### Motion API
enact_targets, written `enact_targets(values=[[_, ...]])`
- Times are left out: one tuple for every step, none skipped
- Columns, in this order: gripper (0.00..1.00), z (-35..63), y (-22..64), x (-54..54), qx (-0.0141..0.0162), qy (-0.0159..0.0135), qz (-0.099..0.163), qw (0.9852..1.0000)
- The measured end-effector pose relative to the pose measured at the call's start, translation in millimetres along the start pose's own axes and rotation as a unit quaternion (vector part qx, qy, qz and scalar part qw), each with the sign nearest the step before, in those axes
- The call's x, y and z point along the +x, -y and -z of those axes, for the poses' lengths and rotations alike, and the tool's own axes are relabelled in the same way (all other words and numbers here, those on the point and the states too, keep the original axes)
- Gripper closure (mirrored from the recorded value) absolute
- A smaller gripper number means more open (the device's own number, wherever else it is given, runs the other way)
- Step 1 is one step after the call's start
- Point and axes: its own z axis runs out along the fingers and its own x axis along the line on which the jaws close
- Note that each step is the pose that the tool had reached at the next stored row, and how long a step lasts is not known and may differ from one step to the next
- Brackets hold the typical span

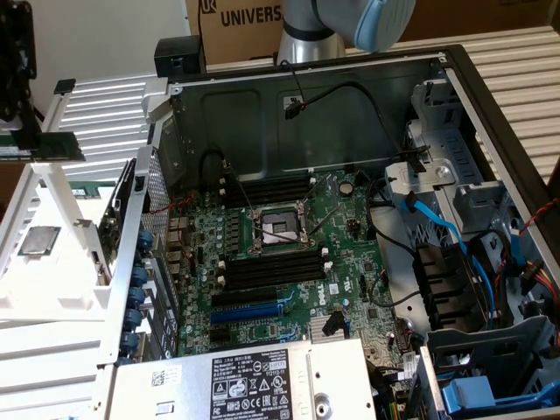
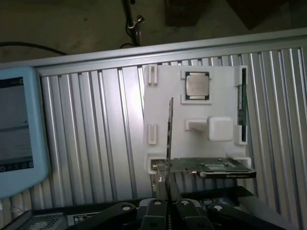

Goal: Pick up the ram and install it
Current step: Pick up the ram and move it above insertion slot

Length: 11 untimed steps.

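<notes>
Ribbed metal tabletop carries everything, with a cardboard box and the foot of the arm behind it. An open computer case lies on its side across most of the exterior view. Its green motherboard faces up, with long black slots on both sides of the processor socket and a blue slot nearer the power supply.

At the exterior view's left, just beside the case, stands a white tray. A square processor chip sits in one of its pockets, and a card lies across one end. A second green stick stands on edge along one side of the tray.

The claw hangs above this tray, well apart from the motherboard. Its fingers are drawn nearly together and pinch the ram, which is lifted clear of the tray. In the wrist view the ram shows edge-on as a thin strip reaching out from between the fingers. In the exterior view it lies level, its green face showing.
</notes>
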Motion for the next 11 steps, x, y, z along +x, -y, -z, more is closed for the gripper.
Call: enact_targets(values=[[0.87,3.0,5.9,-1.6,-0.0001,-0.0001,0.0,1.0],[0.87,4.3,8.9,-2.4,0.0,-0.0001,0.0,1.0],[0.87,8.9,24.2,-5.9,0.0,-0.0001,0.0,1.0],[0.87,9.5,27.3,-6.7,0.0,-0.0001,0.0,1.0],[0.87,10.1,30.9,-7.5,0.0,-0.0001,0.0,1.0],[0.87,10.4,38.3,-9.8,0.0,-0.0001,0.0,1.0],[0.87,10.4,38.6,-11.0,0.0,-0.0001,-0.001,1.0],[0.87,10.4,38.7,-12.2,0.0,-0.0003,-0.001,1.0],[0.87,10.3,38.5,-13.8,0.0001,-0.0005,-0.001,1.0],[0.87,10.4,38.9,-15.3,0.0001,-0.0014,-0.001,1.0],[0.87,10.4,40.6,-16.2,0.0003,-0.0026,-0.001,1.0]])
